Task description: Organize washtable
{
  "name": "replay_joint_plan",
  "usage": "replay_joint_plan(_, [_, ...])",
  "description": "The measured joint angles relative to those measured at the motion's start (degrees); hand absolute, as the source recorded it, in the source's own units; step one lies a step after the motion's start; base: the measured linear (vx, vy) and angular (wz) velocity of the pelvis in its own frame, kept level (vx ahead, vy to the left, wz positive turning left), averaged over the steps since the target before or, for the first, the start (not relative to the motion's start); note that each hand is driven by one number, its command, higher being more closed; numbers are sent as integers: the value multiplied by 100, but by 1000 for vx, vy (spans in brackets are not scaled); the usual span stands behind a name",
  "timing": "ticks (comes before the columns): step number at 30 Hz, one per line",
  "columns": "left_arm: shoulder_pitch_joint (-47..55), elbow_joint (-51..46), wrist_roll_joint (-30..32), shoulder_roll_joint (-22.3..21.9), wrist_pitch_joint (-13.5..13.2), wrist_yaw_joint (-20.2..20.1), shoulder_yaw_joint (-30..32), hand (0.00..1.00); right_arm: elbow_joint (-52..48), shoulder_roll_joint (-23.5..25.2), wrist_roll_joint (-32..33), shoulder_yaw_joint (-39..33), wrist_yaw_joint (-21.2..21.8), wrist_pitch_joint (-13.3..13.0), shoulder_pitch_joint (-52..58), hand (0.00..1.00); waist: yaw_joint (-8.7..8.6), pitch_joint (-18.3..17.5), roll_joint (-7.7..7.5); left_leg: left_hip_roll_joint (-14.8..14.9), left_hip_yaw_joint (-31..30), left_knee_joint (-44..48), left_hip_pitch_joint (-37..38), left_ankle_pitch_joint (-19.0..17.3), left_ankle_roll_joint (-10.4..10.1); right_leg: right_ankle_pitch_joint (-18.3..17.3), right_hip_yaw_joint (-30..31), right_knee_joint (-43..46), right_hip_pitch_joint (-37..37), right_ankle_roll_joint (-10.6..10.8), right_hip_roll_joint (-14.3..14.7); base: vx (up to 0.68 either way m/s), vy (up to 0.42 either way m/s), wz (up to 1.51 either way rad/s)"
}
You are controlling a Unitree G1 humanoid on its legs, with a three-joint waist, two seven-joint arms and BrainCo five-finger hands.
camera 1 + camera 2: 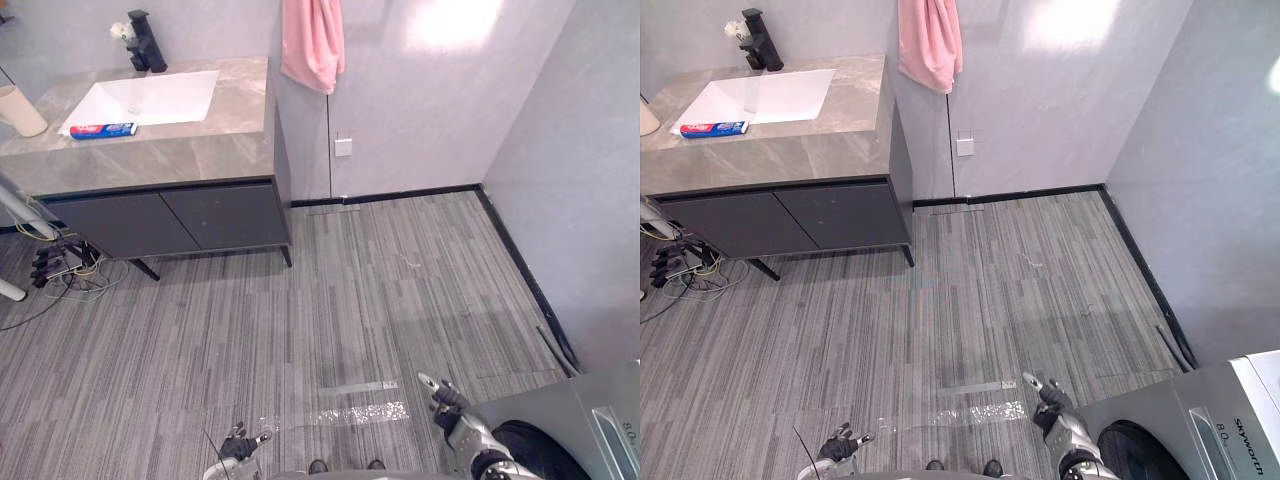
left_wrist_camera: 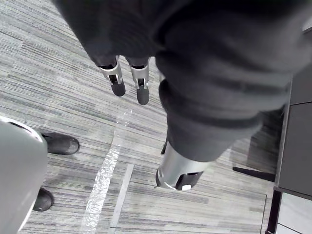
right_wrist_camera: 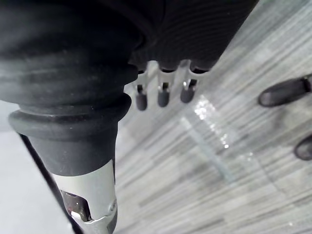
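The washtable [image 1: 200,150] stands at the far left, a grey stone top over a dark cabinet. Its white sink [image 1: 150,98] has a black faucet [image 1: 145,45] behind it. A red and blue toothpaste box [image 1: 104,130] lies at the sink's front edge. A beige cup [image 1: 20,110] stands at the left end. A pink towel [image 1: 312,45] hangs on the wall beside the table. My left hand [image 1: 240,445] and right hand [image 1: 450,405] hang low over the floor, far from the table. Both are open and hold nothing, with fingers [image 2: 117,80] and fingers [image 3: 163,95] straight.
A washing machine [image 1: 590,420] stands at the lower right beside my right hand. A power strip with tangled cables [image 1: 65,265] lies on the floor by the cabinet's left end. Grey striped floor stretches between me and the washtable, with walls at the back and right.
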Motion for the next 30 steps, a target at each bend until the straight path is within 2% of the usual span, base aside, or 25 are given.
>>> replay_joint_plan(3, [21,16,-28,-62,5,23,20,0,1,53,0,-122,2,27,232,0,-9,18,30,20,13,93,29,-36,-51,-6,-9,49,52,3,-1,-4,-5,-2])
replay_joint_plan(12, [66,144,-215,-81,-74,70,68,0,2,93,21,-234,0,21,353,0,-10,31,52,47,39,155,44,-47,-34,-55,-20,181,29,3,3,-49,-22,-1])
replay_joint_plan(15, [90,125,-335,-94,-154,80,59,0,2,95,71,-227,-17,16,368,0,-4,34,48,29,21,133,-41,-125,100,-125,-19,179,-67,-110,6,-104,-14,1])
replay_joint_plan(20, [104,92,-380,-79,-205,83,53,0,-5,108,139,-171,-16,-4,404,0,-8,90,-56,13,25,171,-207,-121,208,-118,18,198,-263,-119,-8,-88,-1,-1])
replay_joint_plan(21, [110,25,-379,-72,-203,82,49,0,-5,109,139,-161,-13,-16,406,0,-8,118,-4,13,29,238,-238,-164,271,-151,13,261,-281,-86,-21,-24,12,-8])
replay_joint_plan(22, [114,-44,-380,-72,-202,80,34,0,-8,110,140,-150,-14,-18,408,0,-4,200,-43,44,64,399,-326,-301,368,-459,-15,722,-525,21,-68,-19,18,-9])
replay_joint_plan(23, [113,-84,-379,-63,-202,82,26,0,-10,113,140,-151,-14,-17,407,0,-7,235,-22,60,72,507,-367,-362,366,-683,-26,1199,-728,132,-126,-9,28,-13])
replay_joint_plan(24, [87,-129,-382,-33,-203,79,-31,0,-14,130,140,-144,-11,-19,412,0,-18,335,-37,79,105,609,-389,-450,414,-964,-130,2240,-1202,307,-300,5,40,-14])
replay_joint_plan(25, [63,-137,-378,38,-204,88,-109,0,-59,129,155,-142,-9,-25,397,0,-13,399,-100,69,152,612,-361,-472,443,-1179,-356,3296,-1722,230,-542,30,36,-12])
replay_joint_plan(26, [51,-136,-372,90,-203,88,-152,0,-63,120,169,-143,-8,-28,372,0,-19,449,-122,66,151,613,-309,-481,452,-1260,-523,3603,-1861,157,-695,85,33,-12])
replay_joint_plan(27, [35,-119,-365,120,-198,90,-208,0,-58,91,186,-140,-8,-35,366,0,-33,539,-80,127,153,601,-183,-567,374,-1323,-904,3768,-2015,127,-965,117,21,-7])
replay_joint_plan(28, [10,-119,-364,136,-199,93,-206,0,-56,76,190,-140,-9,-38,370,0,-26,545,-76,185,153,617,-151,-620,338,-1349,-1038,3709,-2076,169,-1044,188,10,-11])
replay_joint_plan(30, [-4,-99,-362,250,-199,101,-205,0,-56,23,191,-26,-10,-61,371,0,-30,587,-55,541,102,703,-37,-824,96,-1208,-1306,3028,-2294,325,-1091,267,-42,-4])
